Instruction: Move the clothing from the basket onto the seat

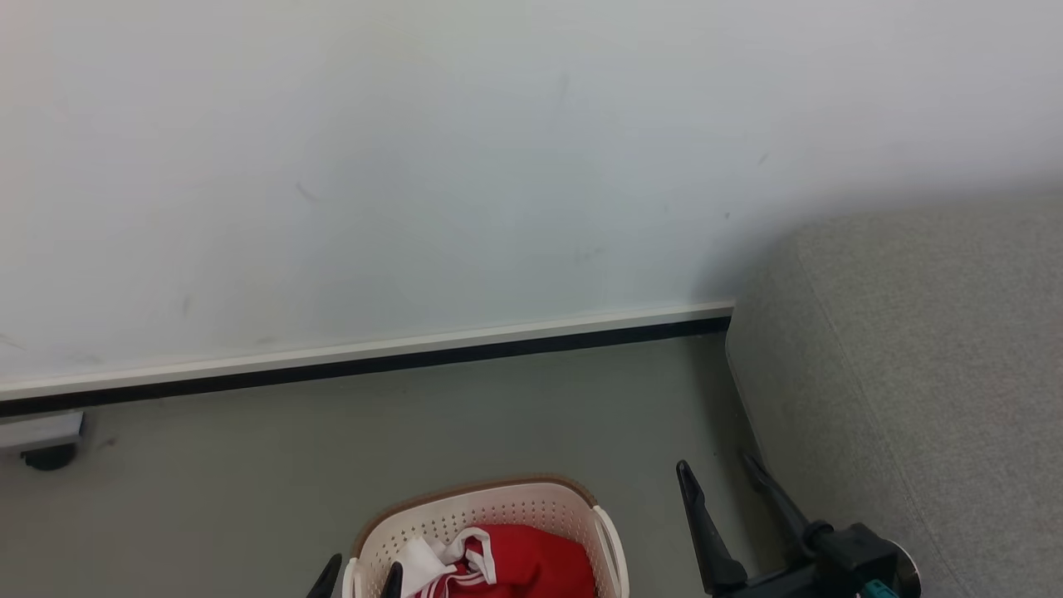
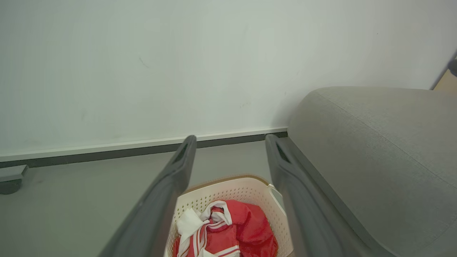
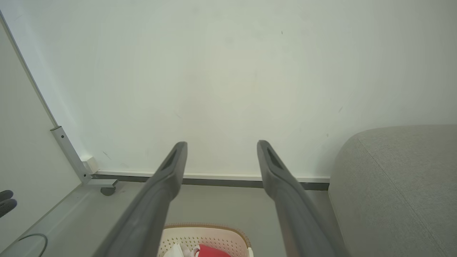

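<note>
The cream-white basket with a brown rim stands on the floor at the bottom centre, left of the grey seat. Red clothing with white trim lies bunched inside it. My left gripper is open, its two tips poking up at the basket's near left rim. In the left wrist view the left gripper hangs above the basket and the clothing, holding nothing. My right gripper is open and empty between the basket and the seat. The right wrist view shows this gripper above the basket.
A white wall with a dark baseboard runs behind the basket. A grey base on a caster sits at the far left by the wall. A panel with a metal post and a floor cable lie to the left.
</note>
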Controlling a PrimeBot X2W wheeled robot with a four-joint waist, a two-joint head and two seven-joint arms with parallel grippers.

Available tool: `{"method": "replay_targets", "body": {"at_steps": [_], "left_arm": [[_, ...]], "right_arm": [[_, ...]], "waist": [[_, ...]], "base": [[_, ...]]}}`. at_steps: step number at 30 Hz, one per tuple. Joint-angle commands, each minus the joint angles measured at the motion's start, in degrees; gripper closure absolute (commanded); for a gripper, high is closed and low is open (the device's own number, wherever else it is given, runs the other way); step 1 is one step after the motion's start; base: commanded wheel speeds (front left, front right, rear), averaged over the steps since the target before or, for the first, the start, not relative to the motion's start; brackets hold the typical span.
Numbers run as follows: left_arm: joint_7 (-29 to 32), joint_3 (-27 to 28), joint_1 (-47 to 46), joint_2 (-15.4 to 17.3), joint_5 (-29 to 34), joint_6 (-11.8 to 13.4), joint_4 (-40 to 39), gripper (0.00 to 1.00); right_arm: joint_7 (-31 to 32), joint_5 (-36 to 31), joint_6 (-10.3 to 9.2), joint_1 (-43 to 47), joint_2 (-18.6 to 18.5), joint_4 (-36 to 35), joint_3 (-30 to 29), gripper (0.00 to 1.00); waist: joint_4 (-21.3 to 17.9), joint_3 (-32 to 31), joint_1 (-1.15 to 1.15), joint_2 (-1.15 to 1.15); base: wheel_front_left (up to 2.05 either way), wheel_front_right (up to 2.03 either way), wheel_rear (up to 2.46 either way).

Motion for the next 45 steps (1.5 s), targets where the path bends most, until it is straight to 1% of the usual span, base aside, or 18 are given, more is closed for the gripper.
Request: {"method": "replay_targets", "body": {"at_steps": [1,6,11,15,21,23,28,33,37,42,45], "left_arm": [[-0.31,-0.45,-1.38,0.1,-0.46,-0.43,1.39,0.0],[-0.31,-1.51,-3.52,0.1,-0.49,-1.13,3.86,0.0],[-0.31,-2.1,-7.85,0.1,-1.37,-1.91,6.4,0.0],[-0.31,-3.33,-12.28,0.1,-0.32,-2.36,8.97,0.0],[-0.3,-6.42,-19.96,0.88,1.37,-2.85,15.25,0.0],[-0.3,-7.26,-22.64,1.06,0.11,-2.89,17.69,0.0],[-0.31,-10.62,-29.43,3.7,-2.77,-2.91,23.87,0.0],[-0.3,-14.02,-35.68,6.31,-3.88,-2.92,30.19,0.0],[-0.31,-16.26,-40.65,7.41,-3.97,-2.93,34.84,0.0],[-0.31,-17.2,-45.92,8.8,-3.33,-2.93,40.19,0.0],[-0.31,-18.39,-48.48,9.35,-4.72,-2.93,42.96,0.0]], "right_arm": [[-0.09,-0.3,0.04,-1.06,0.09,-0.71,-0.02,0.0],[-0.08,-0.67,0.04,-2.51,0.36,-1.72,0.16,0.0],[-0.08,-1.37,0.04,-5.89,0.48,-3.14,-0.19,0.0],[-0.08,-1.73,0.04,-9.22,0.89,-4.79,-0.39,0.0],[-0.08,-2.62,0.04,-14.88,1.53,-7.73,0.61,0.0],[-0.08,-3.44,0.04,-17.03,1.55,-8.78,1.63,0.0],[-0.08,-5.0,0.04,-21.53,2.11,-11.59,3.45,0.0],[-0.08,-5.73,0.04,-24.71,2.65,-13.98,4.54,0.0],[-0.08,-5.69,0.04,-26.2,3.18,-15.81,5.22,0.0],[-0.08,-5.11,0.04,-27.88,3.75,-17.38,5.98,0.0],[-0.08,-4.46,0.04,-28.98,3.92,-18.01,6.81,0.0]], "waist": [[-0.84,2.09,-0.01,0.0],[-2.02,5.14,-0.01,0.0],[-3.61,10.91,-0.01,0.0],[-4.53,15.76,-0.01,0.0],[-6.16,23.56,-0.01,0.0],[-6.82,26.19,-0.01,0.0],[-8.8,31.69,-0.01,0.0],[-10.2,36.51,-0.01,0.0],[-11.31,40.01,-0.01,0.0],[-12.97,44.53,-0.01,0.0],[-14.27,47.01,-0.01,0.0]], "base": [[0.0,0.0,0.0],[0.0,0.0,0.0],[0.0,0.0,0.0],[0.0,0.0,0.0],[0.0,0.0,0.0],[0.0,0.0,0.0],[0.0,0.0,0.0],[0.0,0.0,0.0],[0.0,0.0,0.0],[0.0,0.0,0.0],[0.0,0.0,0.0]]}}
